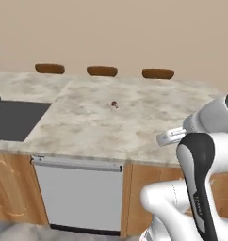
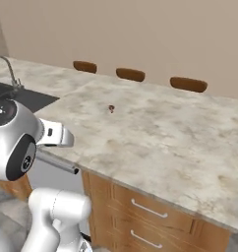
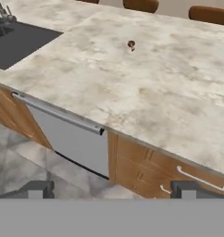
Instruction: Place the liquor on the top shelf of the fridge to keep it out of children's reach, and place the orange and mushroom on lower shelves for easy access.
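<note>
The mushroom is a tiny reddish-brown and pale lump lying alone near the middle of the marble counter. My gripper hangs off the counter's near edge, well short of the mushroom and above the floor in front of the cabinets. Its two dark fingertips stand wide apart with nothing between them, so it is open. The liquor, the orange and the fridge with its shelves are out of view.
A dark sink with a faucet is set into the counter on the left. A grey dishwasher and wooden drawers sit below. Brown stools line the far edge.
</note>
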You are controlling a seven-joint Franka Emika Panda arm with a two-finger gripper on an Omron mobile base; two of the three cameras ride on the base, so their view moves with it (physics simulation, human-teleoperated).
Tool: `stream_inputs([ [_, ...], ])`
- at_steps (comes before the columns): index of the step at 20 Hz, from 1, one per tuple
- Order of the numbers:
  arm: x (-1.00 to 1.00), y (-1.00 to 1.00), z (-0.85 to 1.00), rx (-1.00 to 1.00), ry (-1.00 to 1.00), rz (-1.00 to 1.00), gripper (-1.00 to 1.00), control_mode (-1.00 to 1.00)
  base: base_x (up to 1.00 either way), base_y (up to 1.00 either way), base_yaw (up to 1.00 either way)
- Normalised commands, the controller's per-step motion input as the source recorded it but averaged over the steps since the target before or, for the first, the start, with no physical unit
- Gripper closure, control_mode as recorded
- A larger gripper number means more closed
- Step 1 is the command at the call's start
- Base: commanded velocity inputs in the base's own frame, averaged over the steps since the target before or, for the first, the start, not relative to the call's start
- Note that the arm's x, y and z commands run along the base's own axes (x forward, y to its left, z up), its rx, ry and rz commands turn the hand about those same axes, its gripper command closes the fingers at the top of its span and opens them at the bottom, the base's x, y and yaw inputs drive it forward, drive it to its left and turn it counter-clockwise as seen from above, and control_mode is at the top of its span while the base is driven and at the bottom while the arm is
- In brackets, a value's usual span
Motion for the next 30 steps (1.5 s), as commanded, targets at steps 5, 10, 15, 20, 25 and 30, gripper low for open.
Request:
stream_inputs([
  [5, 0.00, 0.00, 0.00, 0.00, 0.00, 0.00, -1.00, 1.00, 0.52, 0.16, -0.37],
  [10, 0.00, 0.00, 0.00, 0.00, 0.00, 0.00, -1.00, 1.00, 0.58, 0.08, -0.32],
  [15, 0.00, 0.00, 0.00, 0.00, 0.00, 0.00, -1.00, 1.00, 0.33, 0.48, -0.25],
  [20, 0.00, 0.00, 0.00, 0.00, 0.00, 0.00, -1.00, 1.00, 0.23, 0.69, -0.22],
  [25, 0.00, 0.00, 0.00, 0.00, 0.00, 0.00, -1.00, 1.00, 0.30, 0.56, -0.19],
  [30, 0.07, 0.03, 0.00, 0.00, 0.00, -0.03, -1.00, -1.00, 0.29, 0.24, -0.15],
])
